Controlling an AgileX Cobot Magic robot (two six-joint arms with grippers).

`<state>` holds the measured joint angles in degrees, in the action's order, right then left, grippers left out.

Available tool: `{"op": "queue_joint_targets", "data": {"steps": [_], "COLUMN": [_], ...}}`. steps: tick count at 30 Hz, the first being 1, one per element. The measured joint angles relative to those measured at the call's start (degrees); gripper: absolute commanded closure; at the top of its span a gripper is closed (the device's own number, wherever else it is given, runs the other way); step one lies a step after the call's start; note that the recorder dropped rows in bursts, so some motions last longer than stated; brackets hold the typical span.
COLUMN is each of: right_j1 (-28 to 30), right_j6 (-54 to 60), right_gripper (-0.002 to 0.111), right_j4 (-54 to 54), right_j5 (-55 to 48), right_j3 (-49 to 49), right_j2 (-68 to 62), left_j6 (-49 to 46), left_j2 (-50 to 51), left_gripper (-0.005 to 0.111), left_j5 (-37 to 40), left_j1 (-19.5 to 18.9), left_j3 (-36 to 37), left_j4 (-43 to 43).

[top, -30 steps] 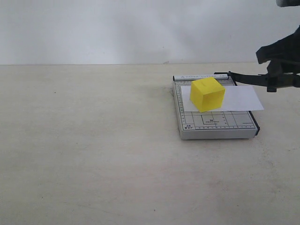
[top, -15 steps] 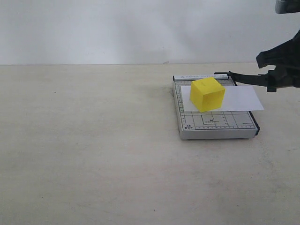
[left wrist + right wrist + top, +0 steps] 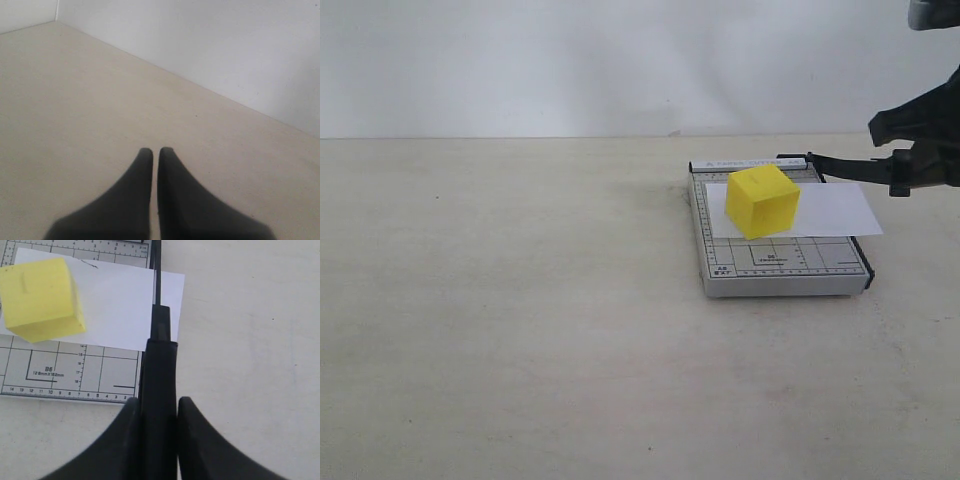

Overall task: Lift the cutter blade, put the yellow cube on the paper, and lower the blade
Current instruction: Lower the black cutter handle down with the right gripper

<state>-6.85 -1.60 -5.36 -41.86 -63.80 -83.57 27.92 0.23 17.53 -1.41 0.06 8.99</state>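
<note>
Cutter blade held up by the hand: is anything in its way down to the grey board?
Only the paper, whose edge lies across the cutting line beneath the cutter blade. The yellow cube sits on the paper well to one side, clear of the blade's path.

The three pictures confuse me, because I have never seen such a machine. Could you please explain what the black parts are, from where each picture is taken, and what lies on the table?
This is a robot with two arms, each ending in a two-fingered gripper. The wide picture comes from a camera off the arms; the other two from cameras on the wrists. The left gripper is shut on nothing, above the table. The right gripper holds the cutter blade by its handle, raised off the grey cutter base. On the base lies the paper, and the yellow cube sits on it.
</note>
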Motion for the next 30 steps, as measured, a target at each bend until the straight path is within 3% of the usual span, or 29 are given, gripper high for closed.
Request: {"op": "queue_joint_targets", "data": {"steps": [13,30], "right_j1": [0.21,0.43], "right_j6": [1.60,3.11], "right_gripper": [0.108,0.108], "right_j4": [5.36,7.15], "right_j5": [-2.66,8.65], "right_j3": [1.97,13.88], "right_j2": [-3.18,-9.16], "left_j6": [0.00,0.00], "left_j2": [0.00,0.00], "left_gripper": [0.102,0.102], "left_j5": [0.00,0.10], "left_j1": [0.00,0.00], "left_j3": [0.00,0.00], "left_j4": [0.00,0.00]}}
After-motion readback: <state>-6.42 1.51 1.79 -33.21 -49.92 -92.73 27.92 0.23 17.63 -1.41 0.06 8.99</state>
